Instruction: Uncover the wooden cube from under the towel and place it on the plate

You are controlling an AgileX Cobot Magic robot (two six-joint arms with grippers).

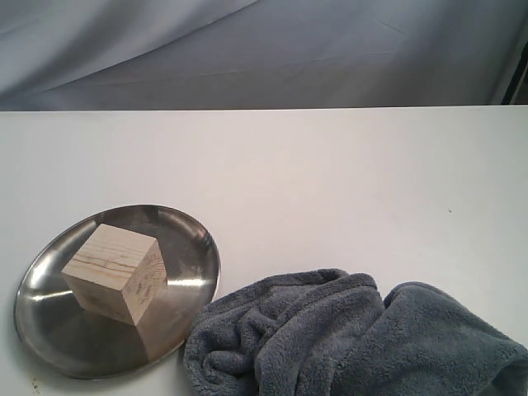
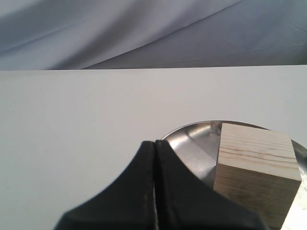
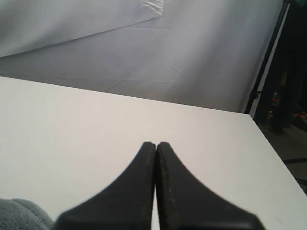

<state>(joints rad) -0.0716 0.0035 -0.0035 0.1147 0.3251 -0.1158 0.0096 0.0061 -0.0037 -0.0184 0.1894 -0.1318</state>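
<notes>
Wooden cube (image 1: pixel 115 272) sits on the plate (image 1: pixel 58 338), towel (image 1: pixel 346 338) bunched beside, left claw (image 2: pixel 155 153) and right claw (image 3: pixel 156 153) clenched empty, task likely done.

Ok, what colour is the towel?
The towel is plain dark grey plush, clearest in the exterior view.

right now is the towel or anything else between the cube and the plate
Nothing visible does. The cube already sits directly on the plate. The towel lies bunched up beside the plate, off the cube, and covers none of it.
</notes>
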